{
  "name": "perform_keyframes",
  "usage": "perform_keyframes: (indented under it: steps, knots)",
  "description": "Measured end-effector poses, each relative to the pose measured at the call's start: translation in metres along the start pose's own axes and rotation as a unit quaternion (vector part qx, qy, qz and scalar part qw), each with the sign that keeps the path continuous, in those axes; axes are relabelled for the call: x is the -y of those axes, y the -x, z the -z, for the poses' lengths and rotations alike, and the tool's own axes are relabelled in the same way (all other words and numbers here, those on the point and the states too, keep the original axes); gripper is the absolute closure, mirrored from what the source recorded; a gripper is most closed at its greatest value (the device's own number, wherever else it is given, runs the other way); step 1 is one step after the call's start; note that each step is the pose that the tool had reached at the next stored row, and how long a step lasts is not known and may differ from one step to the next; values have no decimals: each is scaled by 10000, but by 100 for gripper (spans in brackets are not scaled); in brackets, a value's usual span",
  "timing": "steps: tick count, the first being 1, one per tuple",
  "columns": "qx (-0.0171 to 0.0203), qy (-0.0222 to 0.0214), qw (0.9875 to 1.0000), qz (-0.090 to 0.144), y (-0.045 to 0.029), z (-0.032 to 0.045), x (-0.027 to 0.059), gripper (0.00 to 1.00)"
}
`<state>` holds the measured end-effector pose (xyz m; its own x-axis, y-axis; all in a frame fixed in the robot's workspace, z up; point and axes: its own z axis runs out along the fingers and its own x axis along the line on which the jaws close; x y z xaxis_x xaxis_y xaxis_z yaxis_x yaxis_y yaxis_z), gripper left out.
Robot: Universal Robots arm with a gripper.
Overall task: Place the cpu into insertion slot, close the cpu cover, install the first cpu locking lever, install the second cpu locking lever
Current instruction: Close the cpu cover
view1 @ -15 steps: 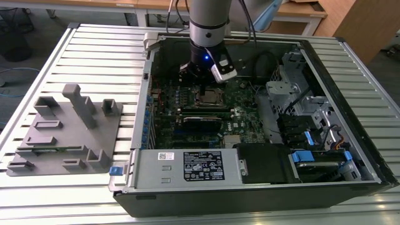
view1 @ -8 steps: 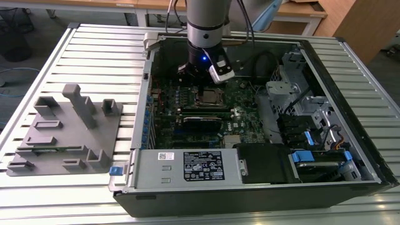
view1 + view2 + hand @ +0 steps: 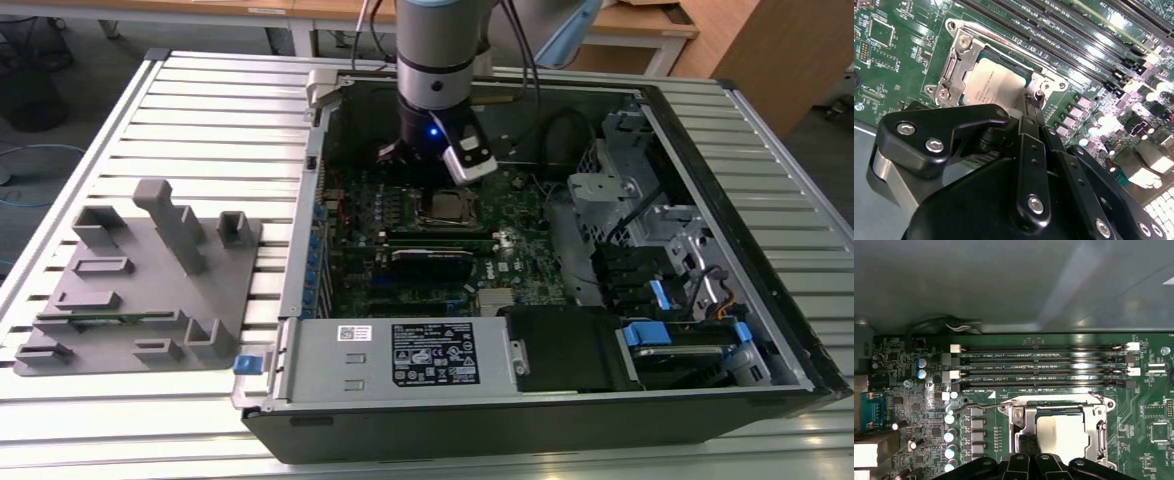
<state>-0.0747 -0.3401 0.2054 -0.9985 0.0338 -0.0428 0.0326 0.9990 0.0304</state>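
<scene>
This looks like a robotics lab or test workshop. 1 robot arm [image 3: 438, 60] reaches into an open computer case [image 3: 534, 425] that lies on a slatted aluminium table [image 3: 200, 100], beside a grey moulded parts fixture [image 3: 147, 290]. Behind stand wooden desks [image 3: 647, 25] on a grey floor [image 3: 94, 45], with what may be a blue cable [image 3: 40, 150] trailing there.

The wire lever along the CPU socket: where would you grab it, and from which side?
Probably the locking lever by its hooked free end, which juts past the corner of the cpu cover toward the capacitors. Come from above, pinching across the wire; the rest runs tight along the cover's edge, leaving little room.
</scene>
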Motion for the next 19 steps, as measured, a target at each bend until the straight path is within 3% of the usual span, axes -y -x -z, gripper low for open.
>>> perform_keyframes:
  steps: [7, 19]
  knots:
    - [-3, -5, 10000, 2, -28, -73, 5, 89]
    - [-1, 0, 10000, 1, -29, -83, 4, 89]
